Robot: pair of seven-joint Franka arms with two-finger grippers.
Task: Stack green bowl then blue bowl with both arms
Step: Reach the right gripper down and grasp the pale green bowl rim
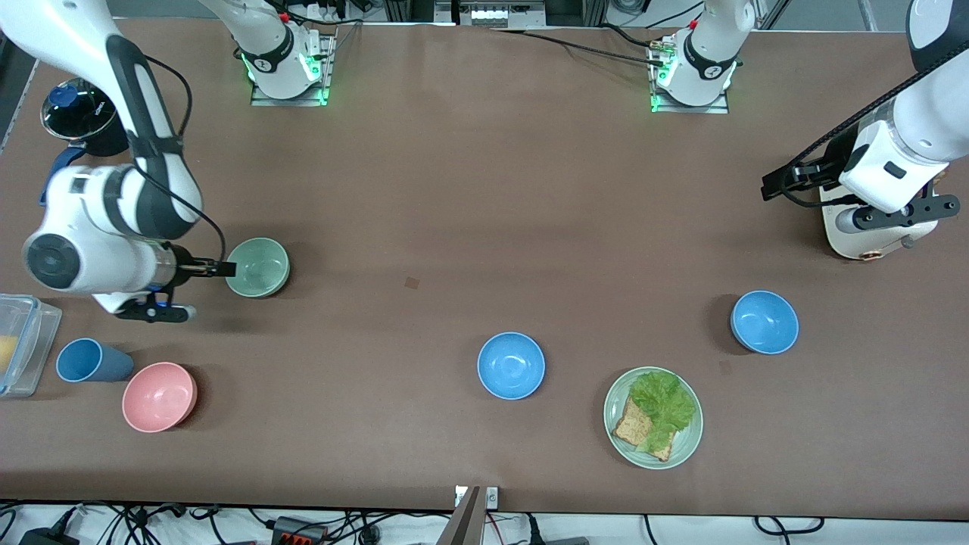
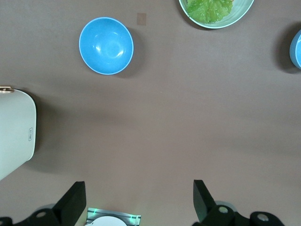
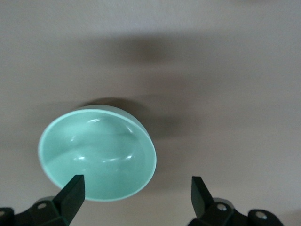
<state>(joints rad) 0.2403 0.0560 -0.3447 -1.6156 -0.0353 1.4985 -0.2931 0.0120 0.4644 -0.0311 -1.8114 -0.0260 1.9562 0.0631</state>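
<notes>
right tool (image 1: 227, 268) open, mid-left of frame, at green bowl (image 1: 259, 266) rim | left tool (image 2: 136, 200) open, waiting upper right | blue bowl (image 1: 511, 365) lower centre

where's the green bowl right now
The green bowl sits on the table toward the right arm's end, farther from the front camera than the pink bowl, with the open right gripper at its rim.

a round pale green plate (image 1: 617, 415) carrying a leaf of lettuce (image 1: 662, 400) and a slice of brown toast (image 1: 633, 429) sits near the front camera, toward the left arm's end of the table. at the right arm's end lie a pink round bowl (image 1: 159, 397), a blue cup standing upright just beside it, a clear plastic container (image 1: 21, 341), and a dark glass-lidded pot (image 1: 79, 113) farther from the camera. a white rounded appliance (image 2: 15, 136) stands at the left arm's end.
</notes>
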